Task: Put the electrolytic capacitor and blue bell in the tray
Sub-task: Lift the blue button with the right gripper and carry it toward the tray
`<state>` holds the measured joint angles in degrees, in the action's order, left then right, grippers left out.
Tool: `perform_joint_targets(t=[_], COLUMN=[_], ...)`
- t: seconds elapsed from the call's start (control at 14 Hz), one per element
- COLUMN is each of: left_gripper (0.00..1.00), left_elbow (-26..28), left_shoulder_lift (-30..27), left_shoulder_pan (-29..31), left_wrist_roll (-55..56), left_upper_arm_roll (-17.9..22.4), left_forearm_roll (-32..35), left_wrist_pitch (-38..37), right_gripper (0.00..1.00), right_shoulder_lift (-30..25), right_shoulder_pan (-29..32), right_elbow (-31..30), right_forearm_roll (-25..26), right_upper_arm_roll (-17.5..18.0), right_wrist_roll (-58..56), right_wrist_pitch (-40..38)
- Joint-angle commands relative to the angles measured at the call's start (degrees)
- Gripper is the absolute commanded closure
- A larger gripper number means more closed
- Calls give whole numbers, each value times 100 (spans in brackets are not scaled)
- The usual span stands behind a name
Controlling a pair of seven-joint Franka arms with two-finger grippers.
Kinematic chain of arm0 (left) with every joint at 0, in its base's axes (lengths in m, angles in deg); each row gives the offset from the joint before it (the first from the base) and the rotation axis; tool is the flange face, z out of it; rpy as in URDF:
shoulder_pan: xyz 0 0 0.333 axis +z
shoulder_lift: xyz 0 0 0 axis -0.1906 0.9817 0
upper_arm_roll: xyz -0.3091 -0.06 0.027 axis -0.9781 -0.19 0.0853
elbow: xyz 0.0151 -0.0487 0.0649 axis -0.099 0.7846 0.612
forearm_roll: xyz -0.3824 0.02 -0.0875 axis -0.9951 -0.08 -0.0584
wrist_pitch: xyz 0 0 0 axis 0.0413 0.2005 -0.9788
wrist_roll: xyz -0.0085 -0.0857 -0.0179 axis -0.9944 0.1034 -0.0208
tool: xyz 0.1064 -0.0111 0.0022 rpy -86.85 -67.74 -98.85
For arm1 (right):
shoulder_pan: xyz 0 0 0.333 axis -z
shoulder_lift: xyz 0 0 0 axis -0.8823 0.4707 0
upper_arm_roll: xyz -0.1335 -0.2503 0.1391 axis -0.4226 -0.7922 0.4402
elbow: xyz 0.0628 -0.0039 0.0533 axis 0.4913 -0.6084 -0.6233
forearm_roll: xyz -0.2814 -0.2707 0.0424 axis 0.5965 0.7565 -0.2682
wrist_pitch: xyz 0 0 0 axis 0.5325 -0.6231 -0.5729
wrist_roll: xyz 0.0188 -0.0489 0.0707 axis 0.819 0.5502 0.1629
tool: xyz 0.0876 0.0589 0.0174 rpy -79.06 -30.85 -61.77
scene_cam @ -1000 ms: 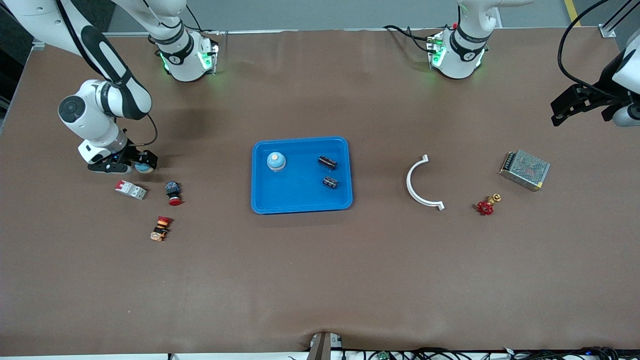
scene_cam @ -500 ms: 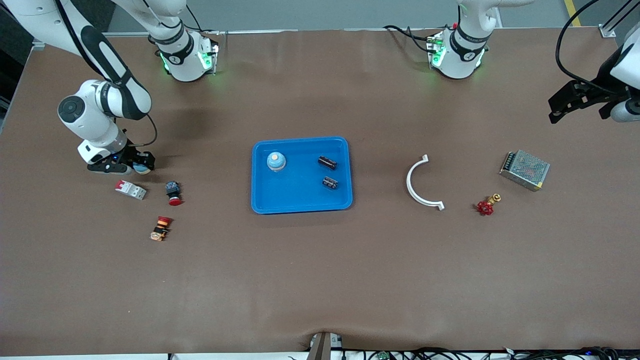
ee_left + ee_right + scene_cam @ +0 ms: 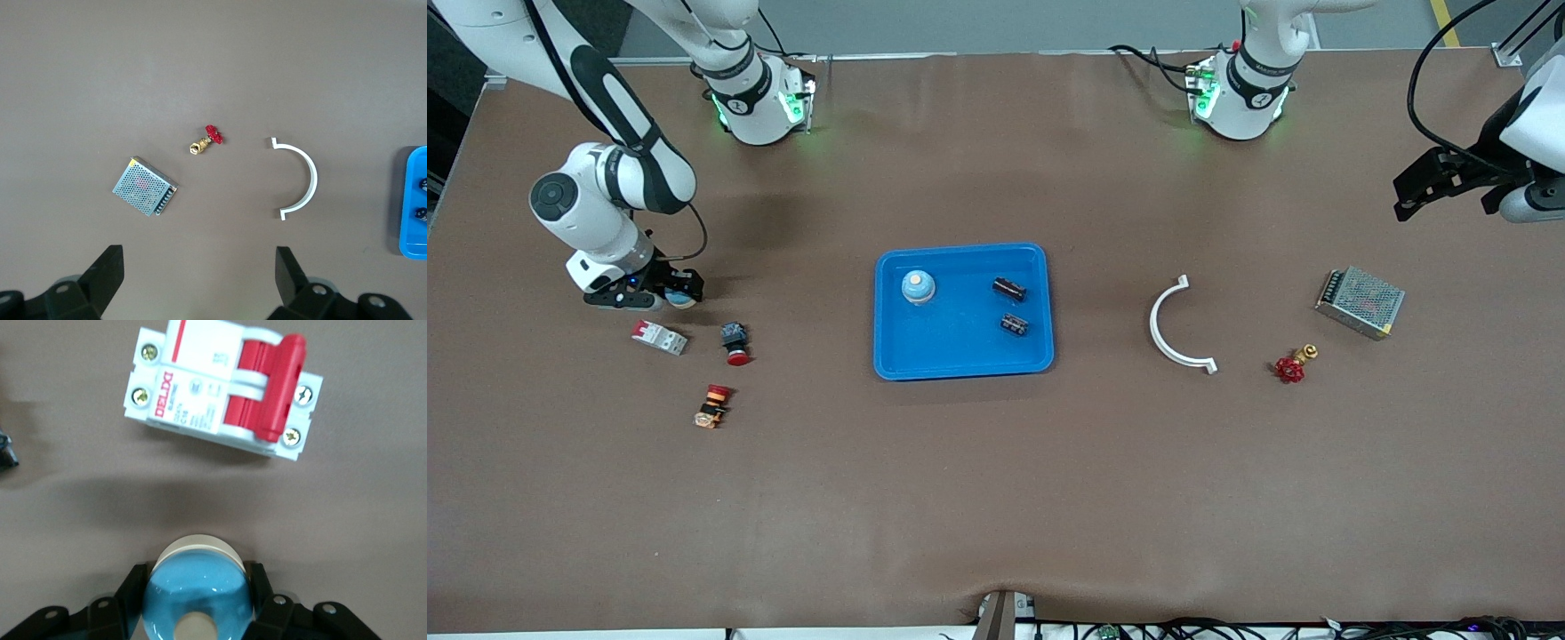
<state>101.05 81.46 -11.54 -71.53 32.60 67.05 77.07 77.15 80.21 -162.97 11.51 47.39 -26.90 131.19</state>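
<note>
At the left edge of the front view, the right gripper point(image 3: 676, 296) is clamped on a blue bell point(image 3: 198, 590) down at the table, just beside the white and red circuit breaker point(image 3: 659, 337). At centre frame the blue tray point(image 3: 960, 360) holds another blue bell point(image 3: 918, 286) and two black capacitors point(image 3: 1009, 288). At the upper right edge, the left gripper point(image 3: 1440, 187) hangs spread wide, holding nothing, over the table near the mesh-covered metal box point(image 3: 1360, 301).
</note>
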Motion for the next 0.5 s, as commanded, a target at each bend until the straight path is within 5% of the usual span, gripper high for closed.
perform_joint_targets(t=[0.0, 0.43], left_gripper=[0, 0], left_elbow=[130, 139], left_shoulder_lift=[-48, -57], left_shoulder_pan=[-24, -33], left_wrist_roll=[-87, -70], left_upper_arm_roll=[37, -6], left_forearm_roll=[-107, -116], left_wrist_pitch=[60, 86], right_gripper=[100, 100], right_shoulder_lift=[-395, -686], right_shoulder_pan=[-52, -728], right_elbow=[67, 436], right_forearm_roll=[32, -354], right_upper_arm_roll=[114, 114], right_wrist_roll=[300, 1090], right_wrist_pitch=[-634, -1673])
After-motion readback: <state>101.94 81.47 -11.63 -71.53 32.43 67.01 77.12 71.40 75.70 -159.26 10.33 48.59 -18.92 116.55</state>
